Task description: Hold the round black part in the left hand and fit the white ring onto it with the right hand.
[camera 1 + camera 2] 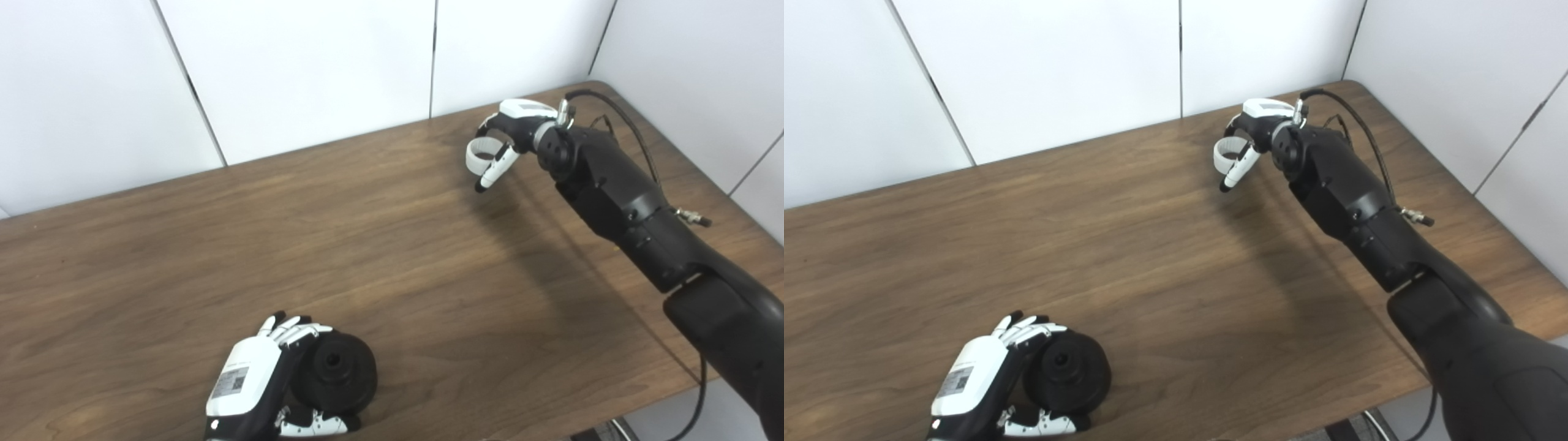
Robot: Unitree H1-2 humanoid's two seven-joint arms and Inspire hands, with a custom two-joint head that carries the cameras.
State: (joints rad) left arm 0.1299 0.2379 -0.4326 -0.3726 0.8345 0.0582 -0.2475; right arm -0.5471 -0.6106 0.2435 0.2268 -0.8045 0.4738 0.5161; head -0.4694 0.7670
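Black round part (335, 372) sits at near left of the desk (380, 257), clasped by the left hand (257, 386): fingers (294, 331) curl over its far-left rim, thumb under its near edge. Part looks like a thick disc with a small centre hole; its flat face is tipped up and toward the right-far side, so its axis points roughly up and toward the other hand. Whether it rests on the desk or is lifted just off it, cannot tell.

Far right, well apart from the part: right hand (511, 131), fingers closed on the white ring (481, 153), ring hanging at the hand's left side above the desk, its opening facing roughly up and toward the camera. One finger juts down past the ring.

Key relation: ring lies far-right of the part, a stretch of bare desk between them. Likely next: right hand carries ring near-left, then lines the ring's opening with the part's face axis. Left hand is the nearer one, and holding.
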